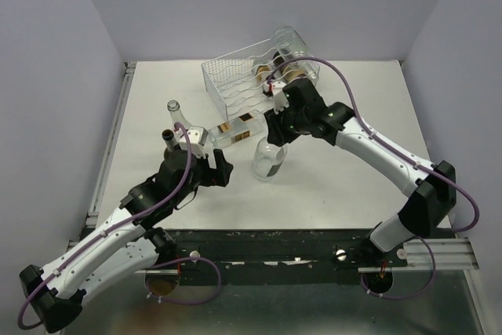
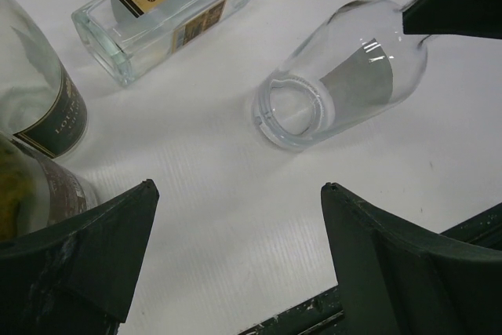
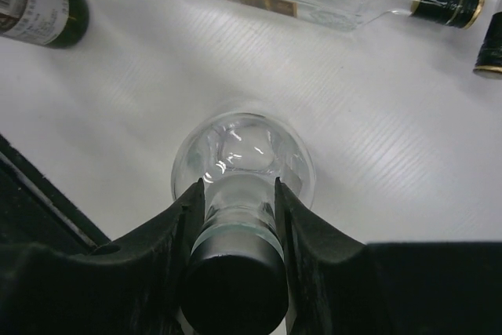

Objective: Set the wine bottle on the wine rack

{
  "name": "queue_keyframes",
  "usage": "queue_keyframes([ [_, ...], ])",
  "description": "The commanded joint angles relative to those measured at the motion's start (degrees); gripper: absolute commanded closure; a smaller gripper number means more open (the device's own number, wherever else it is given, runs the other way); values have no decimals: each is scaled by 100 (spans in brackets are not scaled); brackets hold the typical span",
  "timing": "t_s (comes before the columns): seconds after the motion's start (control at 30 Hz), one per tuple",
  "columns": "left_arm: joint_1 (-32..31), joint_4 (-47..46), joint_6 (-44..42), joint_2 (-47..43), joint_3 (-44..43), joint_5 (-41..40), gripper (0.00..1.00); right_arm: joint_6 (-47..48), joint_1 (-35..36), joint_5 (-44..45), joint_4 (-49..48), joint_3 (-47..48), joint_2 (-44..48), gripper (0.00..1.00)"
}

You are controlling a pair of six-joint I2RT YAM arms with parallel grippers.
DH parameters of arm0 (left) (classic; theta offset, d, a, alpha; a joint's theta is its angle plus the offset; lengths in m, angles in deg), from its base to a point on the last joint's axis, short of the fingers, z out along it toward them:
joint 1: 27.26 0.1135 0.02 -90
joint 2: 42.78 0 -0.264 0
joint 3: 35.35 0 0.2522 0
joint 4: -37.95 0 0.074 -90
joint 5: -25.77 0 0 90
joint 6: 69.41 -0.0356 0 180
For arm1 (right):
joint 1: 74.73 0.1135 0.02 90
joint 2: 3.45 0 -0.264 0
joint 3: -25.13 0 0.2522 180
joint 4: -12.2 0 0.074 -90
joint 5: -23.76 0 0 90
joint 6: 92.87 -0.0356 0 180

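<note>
Wine bottle (image 3: 235,147): clear, tilted, neck pinched in right gripper (image 3: 238,198), above table (image 1: 353,186), near side of wine rack (image 1: 235,76). Left gripper (image 2: 235,190) spread wide, close by, not touching.

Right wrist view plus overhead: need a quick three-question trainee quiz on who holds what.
1. True or false: the left hand is shut on a bottle.
2. The right hand grips the clear round bottle by its: A base, B neck, C label.
3. Fill in: the square glass bottle lies on the ___, outside the wine rack.
Key: 1 false, it is open and empty; 2 B; 3 table.
</note>
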State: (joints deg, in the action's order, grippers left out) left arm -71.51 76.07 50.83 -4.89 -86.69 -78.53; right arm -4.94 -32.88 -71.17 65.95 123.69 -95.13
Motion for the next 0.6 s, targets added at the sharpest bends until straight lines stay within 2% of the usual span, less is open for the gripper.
queue_keyframes([
  [0.0, 13, -98, 43, 166, 67, 235, 4, -926, -273, -1475, -1070, -1112, 562, 99],
  [0.33, 13, -309, 122, 860, 137, 288, 5, -1832, -396, -1309, -2951, -3563, 1415, 99],
  [0.57, 13, -397, 175, 1177, 120, 332, 5, -2052, -414, -2134, -4279, -4963, 1627, 99],
])
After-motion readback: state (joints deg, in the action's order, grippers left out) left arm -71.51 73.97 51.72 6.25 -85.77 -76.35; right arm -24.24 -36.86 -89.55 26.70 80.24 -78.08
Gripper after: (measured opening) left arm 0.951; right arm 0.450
